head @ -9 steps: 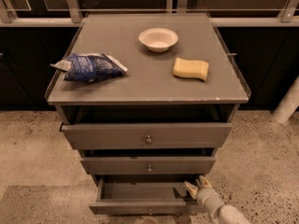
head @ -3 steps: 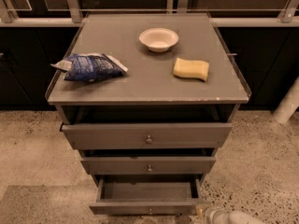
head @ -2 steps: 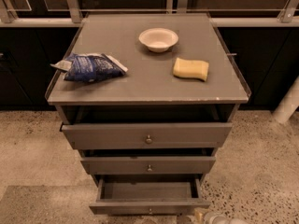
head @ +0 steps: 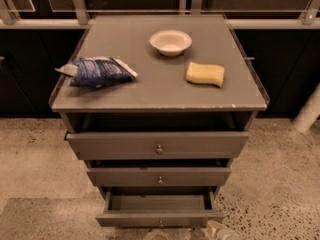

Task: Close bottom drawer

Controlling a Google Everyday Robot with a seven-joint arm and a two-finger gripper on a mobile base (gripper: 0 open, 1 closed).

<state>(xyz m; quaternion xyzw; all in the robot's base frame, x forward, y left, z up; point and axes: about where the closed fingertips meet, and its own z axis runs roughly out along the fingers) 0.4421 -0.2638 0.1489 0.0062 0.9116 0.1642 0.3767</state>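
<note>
Tool shift: tool [head: 220, 232] has dropped from the drawer's right corner to the near edge of view, only its tip showing. Released or clenched, cannot tell.
Bottom drawer: bottom drawer [head: 159, 217] is lowest of three and stands pulled out toward the near side.
Knob: knob [head: 160, 223] at the centre of the front panel.
Push: best pressed flat beside the knob, straight toward the far side, so the drawer does not skew.

My gripper [head: 218, 232] sits at the very bottom edge, just in front of the bottom drawer's right end, perhaps touching its corner. That drawer stands pulled out, its inside showing. On the cabinet top [head: 150, 94] lie a white bowl [head: 170, 41], a yellow sponge [head: 205, 74] and a blue bag [head: 100, 72].
</note>
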